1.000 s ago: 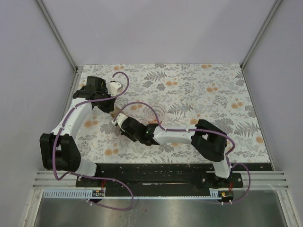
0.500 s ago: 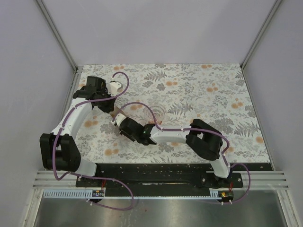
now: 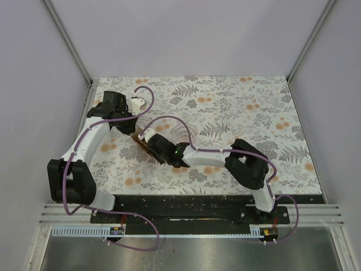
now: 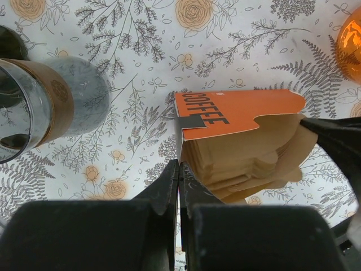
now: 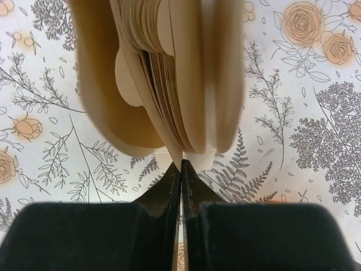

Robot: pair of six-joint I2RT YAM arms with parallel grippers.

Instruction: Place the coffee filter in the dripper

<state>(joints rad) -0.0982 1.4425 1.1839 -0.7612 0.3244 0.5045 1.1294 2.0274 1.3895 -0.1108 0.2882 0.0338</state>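
An orange "COFFEE" box (image 4: 237,113) holds a stack of brown paper filters (image 4: 248,161). My left gripper (image 4: 179,165) is shut on the box's left edge and holds it upright above the table. My right gripper (image 5: 180,164) is shut on the lower edge of one filter (image 5: 176,148) in the stack (image 5: 163,73); its black finger also shows in the left wrist view (image 4: 338,141). In the top view both grippers, left (image 3: 134,129) and right (image 3: 144,142), meet at the pack (image 3: 139,137). A glossy orange ribbed object (image 4: 352,34), possibly the dripper, is cut off at the edge.
A glass vessel with a brown collar (image 4: 39,104) stands to the left of the box in the left wrist view. The floral table cloth (image 3: 237,113) covers the table, with walls around three sides. Purple cables (image 3: 169,125) loop over the arms.
My right gripper has closed at the filter pack and now pinches a filter. The left arm has stayed in place with the box.
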